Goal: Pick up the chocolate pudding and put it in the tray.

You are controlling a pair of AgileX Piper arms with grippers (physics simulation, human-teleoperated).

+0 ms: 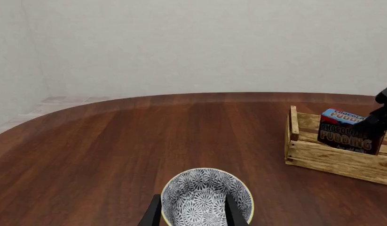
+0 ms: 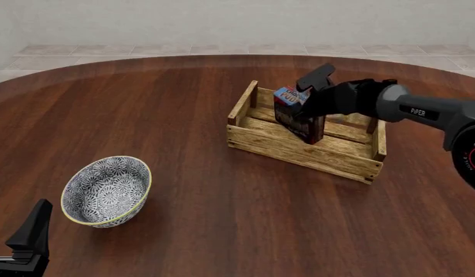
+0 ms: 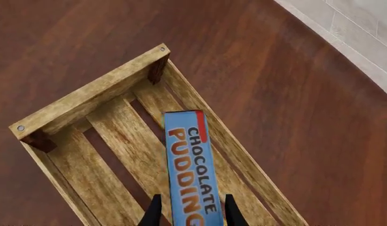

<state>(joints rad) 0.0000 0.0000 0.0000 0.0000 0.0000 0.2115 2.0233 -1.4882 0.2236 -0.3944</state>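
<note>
The chocolate pudding (image 2: 297, 113) stands upright inside the tray (image 2: 299, 151), toward its left end, and it's a small carton with a blue top band, red-and-white lettering, a dark brown front and a red edge. From the right wrist view the blue top (image 3: 190, 165) reads "CHOCOLATE PUDDING" plainly, with the slats of the crate (image 3: 112, 141) below it. The right gripper (image 2: 314, 98) is open around the carton, one dark finger (image 3: 154, 214) on each side of the box. Whether the carton's base touches the slats, I cannot tell.

The tray is a light-wood slatted crate with low long sides and raised end boards, sitting right of centre on the table (image 2: 221, 219).

Well apart, down at the near left, sits a round blue-grey patterned bowl (image 2: 106, 190) with a yellowish rim, tipped slightly on its side. The left gripper (image 2: 29, 236) hangs just beside it, released, its fingers (image 1: 234, 214) straddling the bowl (image 1: 206, 197) in the wrist view.

The surface is a dark reddish wood, rounded at its far edge. Beyond it lie a pale tiled floor (image 2: 237, 51) and a plain light wall (image 1: 193, 42).
</note>
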